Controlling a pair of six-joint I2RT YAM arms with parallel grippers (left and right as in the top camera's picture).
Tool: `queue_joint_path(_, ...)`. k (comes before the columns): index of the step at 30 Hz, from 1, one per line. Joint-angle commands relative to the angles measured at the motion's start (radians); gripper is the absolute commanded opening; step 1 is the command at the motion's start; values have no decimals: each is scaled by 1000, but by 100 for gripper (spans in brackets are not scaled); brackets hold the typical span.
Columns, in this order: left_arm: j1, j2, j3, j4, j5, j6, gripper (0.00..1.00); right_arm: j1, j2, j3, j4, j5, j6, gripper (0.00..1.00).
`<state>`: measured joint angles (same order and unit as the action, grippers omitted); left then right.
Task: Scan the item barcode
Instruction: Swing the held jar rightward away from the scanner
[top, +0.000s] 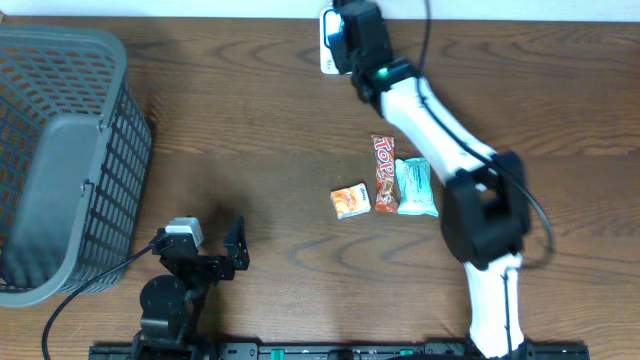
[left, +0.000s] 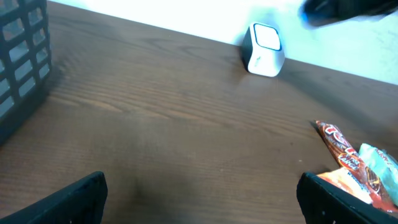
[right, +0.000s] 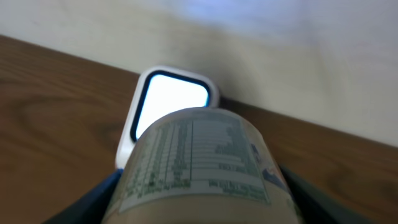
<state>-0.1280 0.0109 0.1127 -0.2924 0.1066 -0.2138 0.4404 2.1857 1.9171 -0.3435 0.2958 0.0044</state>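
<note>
Right jaws: the right gripper (top: 350, 40) has its two jaws pressed on the sides of a round can (right: 205, 168). They are about half way open to fit it.
Left jaws: the left gripper (top: 205, 248) is spread as wide as it goes and holds nothing.
Can: up off the table (top: 250, 130) near 12 o'clock, right in front of the scanner (right: 171, 93). Its label of small print faces the right wrist camera and is too blurry to read.
Scanner: a small white box with a bright window, at the 12 o'clock edge of the table. I cannot tell if the can touches it.
Left gripper's spot: down near 7 o'clock, over bare wood, well apart from the can.
Basket: the grey basket (top: 60, 150) sits at 9 o'clock.
Snacks: three lie close together, a little toward 3 o'clock from the middle. The orange packet (top: 350, 201) is on the 9 o'clock side, the red bar (top: 384, 165) is in the middle, and the blue-green packet (top: 416, 187) is on the 3 o'clock side, touching the red bar.
</note>
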Motion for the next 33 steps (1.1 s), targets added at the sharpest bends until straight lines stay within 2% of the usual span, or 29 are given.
queue_joint_path(1, 3, -7, -14, -29, 13, -9, 98, -25, -158, 18, -159, 20, 147, 43)
queue_joint_path(6, 3, -7, -14, -29, 13, -9, 98, -80, -236, 18, -493, 9, 337, 43)
queue_joint_path(10, 3, -7, -14, -29, 13, -9, 98, -150, -244, 18, -684, 8, 409, 40)
queue_joint_path(13, 2, -7, -14, -29, 13, -9, 98, -209, -234, 18, -766, -25, 429, 39)
queue_joint_path(22, 3, -7, -14, -29, 13, -9, 98, -368, -166, 9, -829, -222, 429, 40)
queue_joint_path(31, 2, -7, -14, -29, 13, -9, 98, -398, -58, 3, -850, -223, 429, 41)
queue_joint_path(33, 3, -7, -14, -29, 13, -9, 98, -398, -29, 3, -863, -224, 429, 36)
